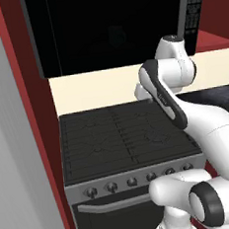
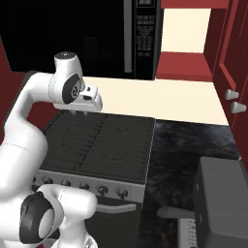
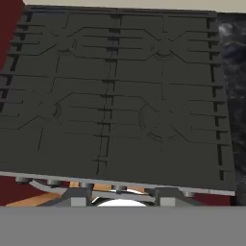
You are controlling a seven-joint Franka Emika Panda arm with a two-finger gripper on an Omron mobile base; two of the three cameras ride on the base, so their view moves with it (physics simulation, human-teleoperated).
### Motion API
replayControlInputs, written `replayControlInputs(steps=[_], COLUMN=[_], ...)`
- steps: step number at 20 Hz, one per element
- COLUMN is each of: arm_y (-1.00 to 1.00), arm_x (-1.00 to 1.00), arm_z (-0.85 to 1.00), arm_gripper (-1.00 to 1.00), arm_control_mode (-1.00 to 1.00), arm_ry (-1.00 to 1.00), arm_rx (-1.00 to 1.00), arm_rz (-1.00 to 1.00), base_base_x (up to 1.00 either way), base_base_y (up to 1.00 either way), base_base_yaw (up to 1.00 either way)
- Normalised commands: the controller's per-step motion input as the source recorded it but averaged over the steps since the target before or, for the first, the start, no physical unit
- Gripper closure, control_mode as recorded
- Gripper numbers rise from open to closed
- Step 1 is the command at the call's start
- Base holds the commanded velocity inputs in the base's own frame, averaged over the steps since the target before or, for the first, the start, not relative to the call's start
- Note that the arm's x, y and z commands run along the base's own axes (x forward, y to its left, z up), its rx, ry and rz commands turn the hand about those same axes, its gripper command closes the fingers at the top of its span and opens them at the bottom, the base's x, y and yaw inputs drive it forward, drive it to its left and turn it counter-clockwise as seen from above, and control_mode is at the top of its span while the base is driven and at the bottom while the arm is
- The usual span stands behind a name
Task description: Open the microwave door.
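Observation:
The microwave door [image 1: 108,28] is a large glossy black panel above the stove, and it is shut. Its slim grey vertical handle [image 1: 180,11] runs along its right edge, next to the keypad strip [image 1: 194,9]. In the right base view the door [image 2: 63,34], handle [image 2: 128,36] and keypad [image 2: 145,29] fill the upper left. My gripper [image 2: 80,112] hangs well below the door, pointing down high over the front of the stove top. In the hand view its tips [image 3: 120,198] stand wide apart, open, with nothing between them. Its hand [image 1: 143,96] is partly hidden by the arm.
The black stove top [image 3: 120,96] lies under the gripper, with knobs [image 1: 111,187] and a horizontal oven handle [image 1: 110,202] at its front. A dark marbled counter [image 2: 189,145] holds a grey box [image 2: 220,193] on the right. Red cabinets [image 2: 232,58] stand at right, a grey wall [image 1: 10,146] at left.

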Motion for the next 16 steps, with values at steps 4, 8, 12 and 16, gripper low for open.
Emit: replayControlInputs(steps=[4,8,12,16], arm_y=[0.00,0.00,-0.22,-0.45], arm_x=[-0.28,-0.47,-0.44,-0.10], arm_z=[0.03,0.14,0.46,0.91], arm_gripper=[-1.00,-1.00,-1.00,-1.00], arm_control_mode=[-1.00,-1.00,-1.00,-1.00], arm_ry=[-0.14,-0.31,-0.61,-0.65], arm_rx=[0.00,0.00,0.00,0.01], arm_rz=[0.00,0.00,0.00,0.00], base_base_x=[0.00,0.00,0.00,0.00], base_base_y=[0.00,0.00,0.00,0.00], base_base_yaw=[0.00,0.00,0.00,0.00])
